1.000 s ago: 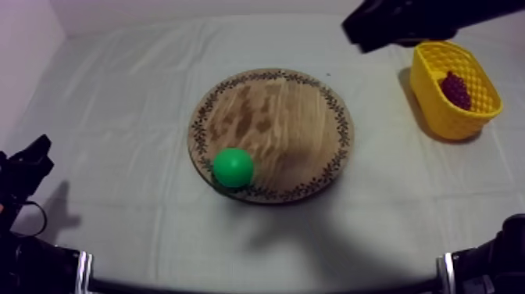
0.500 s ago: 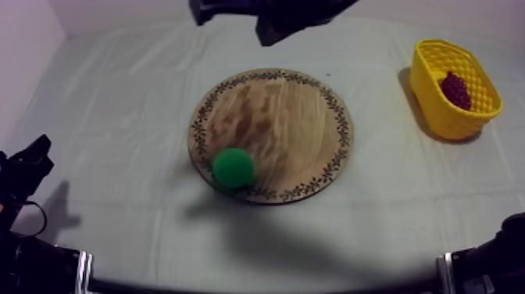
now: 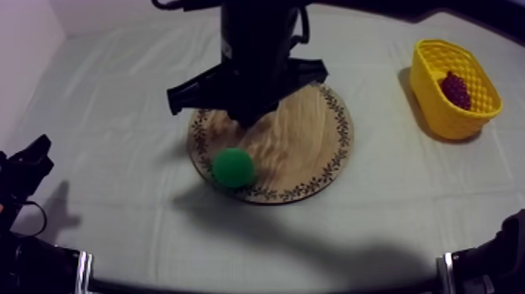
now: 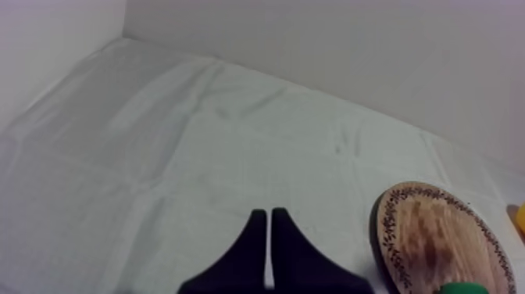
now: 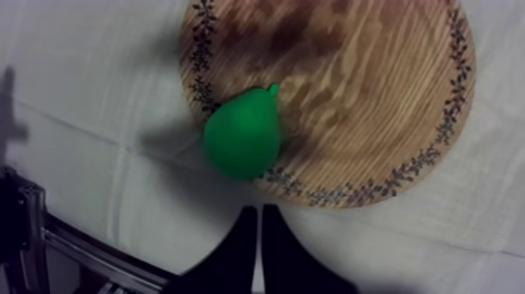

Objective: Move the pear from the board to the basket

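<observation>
Just ahead of the right gripper's (image 5: 258, 209) matt black fingers (image 5: 244, 234), the pear (image 5: 242, 145) looks smooth, lying on a board (image 5: 375, 94) of streaked, grained wood. The cloth (image 5: 94, 70) beneath is matt, creased fabric. The basket (image 3: 437, 109) looks like latticed plastic.

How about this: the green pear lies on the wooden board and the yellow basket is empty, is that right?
Not quite. The pear does lie on the wooden board, but the yellow basket is not empty: the top view shows a bunch of grapes in it.
</observation>
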Action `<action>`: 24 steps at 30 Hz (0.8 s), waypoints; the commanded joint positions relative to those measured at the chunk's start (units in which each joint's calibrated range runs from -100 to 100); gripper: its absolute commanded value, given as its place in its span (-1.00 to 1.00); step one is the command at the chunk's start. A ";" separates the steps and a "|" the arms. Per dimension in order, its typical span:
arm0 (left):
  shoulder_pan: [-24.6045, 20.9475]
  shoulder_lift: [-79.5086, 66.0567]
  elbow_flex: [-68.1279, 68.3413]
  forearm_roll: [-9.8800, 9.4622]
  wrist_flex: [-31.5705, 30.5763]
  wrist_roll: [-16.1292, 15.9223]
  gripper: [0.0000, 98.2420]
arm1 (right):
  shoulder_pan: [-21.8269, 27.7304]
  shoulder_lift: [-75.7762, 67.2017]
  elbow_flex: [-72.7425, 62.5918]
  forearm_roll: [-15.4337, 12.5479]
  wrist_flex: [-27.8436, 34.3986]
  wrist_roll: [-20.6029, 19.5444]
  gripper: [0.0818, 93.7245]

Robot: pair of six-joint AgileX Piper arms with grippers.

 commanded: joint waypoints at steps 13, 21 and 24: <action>0.02 0.00 0.00 0.02 -0.01 0.01 -1.00 | 0.06 7.21 -5.93 -5.36 0.30 -3.60 0.06; 0.02 0.00 0.00 0.02 -0.01 0.01 -1.00 | -0.02 8.91 -7.92 -4.54 0.20 -4.83 0.74; 0.02 0.00 0.00 0.02 -0.01 0.01 -1.00 | 0.20 9.70 -8.34 -4.45 0.16 -5.00 0.82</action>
